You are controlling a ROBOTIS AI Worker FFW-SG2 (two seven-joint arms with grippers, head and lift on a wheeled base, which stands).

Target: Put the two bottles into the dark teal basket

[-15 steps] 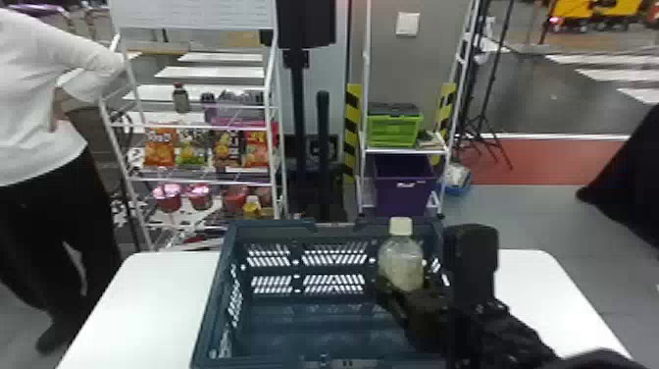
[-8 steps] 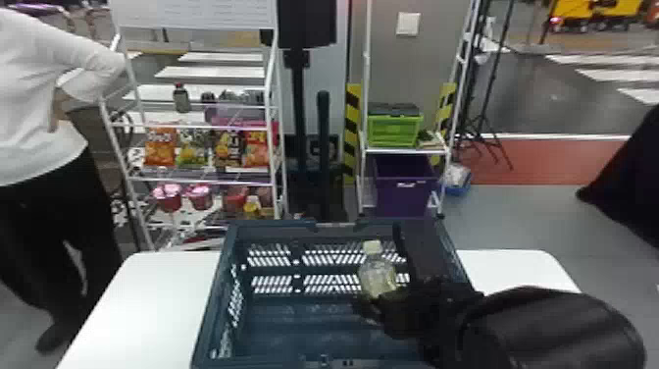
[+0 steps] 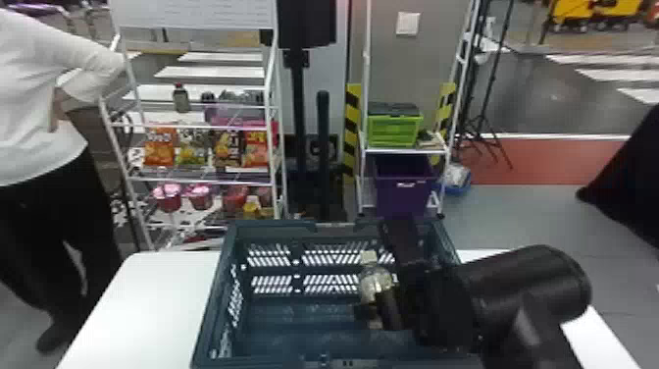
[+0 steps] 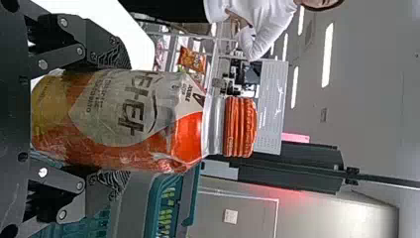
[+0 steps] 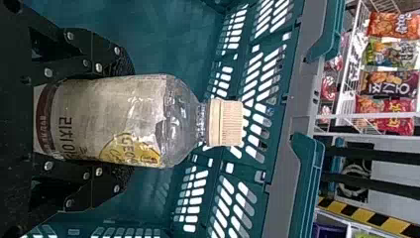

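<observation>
Inside the mouth of the basket (image 3: pixel 272 226), toward its right side, the right claw (image 5: pixel 124 121) is closed around the bottle with the pale cap (image 5: pixel 181 119). Its fingers press the bottle from both sides, and the cap points up and clear of them. The bottle's long axis is close to upright, with a slight lean in the head view. The basket's floor lies below it; whether the base touches that floor, I cannot tell.

In the left wrist view, the left claw (image 4: pixel 118 121) also grips a bottle, the one with the orange cap (image 4: pixel 240 126), standing upright between its fingers and outside the basket. The basket lies to the robot's right of it, so this bottle probably has to go up over the rim and across, while the right one likely needs only a short lowering and a release. Let go too high, the pale-capped one could tip over.

Farther out, the white tabletop (image 3: pixel 147 304) spreads beneath the basket, and beyond it stands a rack (image 3: pixel 193 127) of snacks.
</observation>
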